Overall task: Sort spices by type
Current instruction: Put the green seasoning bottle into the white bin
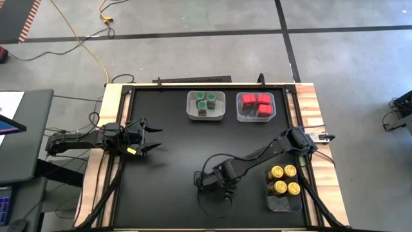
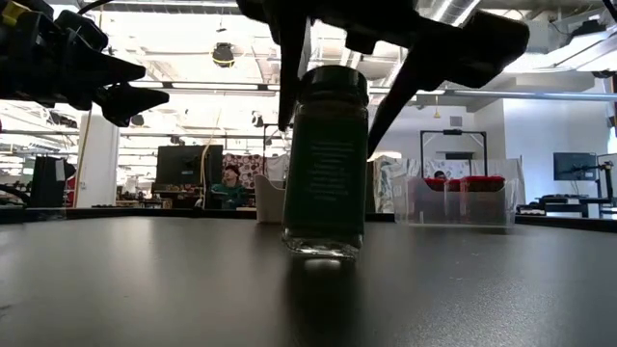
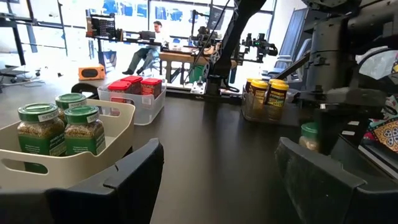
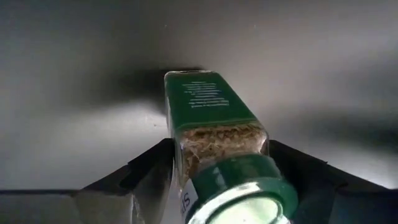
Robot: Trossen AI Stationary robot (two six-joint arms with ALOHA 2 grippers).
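I have the right gripper (image 1: 207, 182) down over the front middle of the black counter (image 1: 174, 148), its fingers (image 4: 146, 171) gripping a lone green-lidded jar (image 2: 325, 159). The jar hangs tilted just above the counter surface, and from the right wrist view I see a dark finger close on each side of its glass body, near the lid, holding it.

My left gripper (image 1: 149, 137) hangs above the counter's left edge, well apart from the jar, with its fingers wide apart and holding nothing.

At the back of the counter, the white bin (image 1: 192, 113) holds the other green-lidded jars (image 1: 206, 101), and just beside it the clear bin (image 1: 239, 116) holds the red boxy containers (image 1: 256, 104). At the front right corner, a third clear bin (image 1: 283, 203) carries four yellow-lidded jars (image 1: 284, 180) packed together.

In the left wrist view a person (image 3: 147, 50) sits at a desk in the room beyond.
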